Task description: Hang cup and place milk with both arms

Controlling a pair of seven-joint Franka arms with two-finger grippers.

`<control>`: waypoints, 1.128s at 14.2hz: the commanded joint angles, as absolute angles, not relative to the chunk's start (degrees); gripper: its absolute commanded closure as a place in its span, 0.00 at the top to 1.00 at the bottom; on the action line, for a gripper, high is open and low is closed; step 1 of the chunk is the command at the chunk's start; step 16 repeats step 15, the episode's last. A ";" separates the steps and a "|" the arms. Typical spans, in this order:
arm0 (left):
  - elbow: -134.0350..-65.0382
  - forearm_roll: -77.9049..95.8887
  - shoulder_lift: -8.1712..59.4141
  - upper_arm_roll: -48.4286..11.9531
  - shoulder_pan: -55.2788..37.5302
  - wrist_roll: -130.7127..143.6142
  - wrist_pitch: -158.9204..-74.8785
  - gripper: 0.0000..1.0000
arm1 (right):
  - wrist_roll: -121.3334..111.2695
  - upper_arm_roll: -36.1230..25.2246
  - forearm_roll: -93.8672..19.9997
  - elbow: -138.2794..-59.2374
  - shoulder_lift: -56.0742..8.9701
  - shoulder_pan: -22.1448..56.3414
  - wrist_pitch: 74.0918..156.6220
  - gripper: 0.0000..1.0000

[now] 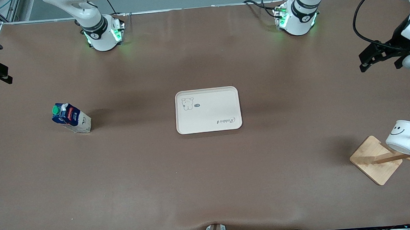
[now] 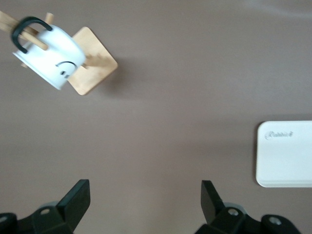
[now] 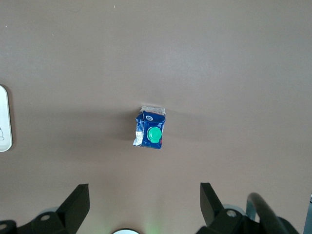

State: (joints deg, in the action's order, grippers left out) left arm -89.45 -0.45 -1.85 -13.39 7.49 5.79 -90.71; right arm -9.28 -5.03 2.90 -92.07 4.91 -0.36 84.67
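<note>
The white cup [image 1: 407, 140] with a smiley face hangs by its black handle on a peg of a wooden rack [image 1: 374, 159], toward the left arm's end of the table. It also shows in the left wrist view [image 2: 51, 56]. The dark-blue milk carton [image 1: 71, 118] with a green cap stands upright toward the right arm's end, and shows in the right wrist view [image 3: 150, 129]. My left gripper [image 1: 367, 62] is open and empty, up over the table at its own end [image 2: 145, 190]. My right gripper [image 1: 2, 75] is open and empty, up over the table's edge at its end [image 3: 145, 191].
A cream tray [image 1: 208, 109] with a rabbit print lies at the table's middle, between the milk and the rack; its edge shows in both wrist views [image 2: 285, 153] [image 3: 4, 119]. The arm bases [image 1: 103, 33] [image 1: 297, 18] glow green along the top of the front view.
</note>
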 commanded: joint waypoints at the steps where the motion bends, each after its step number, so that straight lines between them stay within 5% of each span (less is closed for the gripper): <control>1: -90.70 0.79 -3.52 -13.62 7.65 5.54 -88.16 1.00 | -9.58 -4.92 3.78 -90.88 4.66 -0.35 83.15 1.00; 16: -88.68 -2.37 -2.72 -13.54 7.56 6.15 -87.02 1.00 | -7.49 -4.92 0.35 -87.54 4.48 -0.09 81.48 1.00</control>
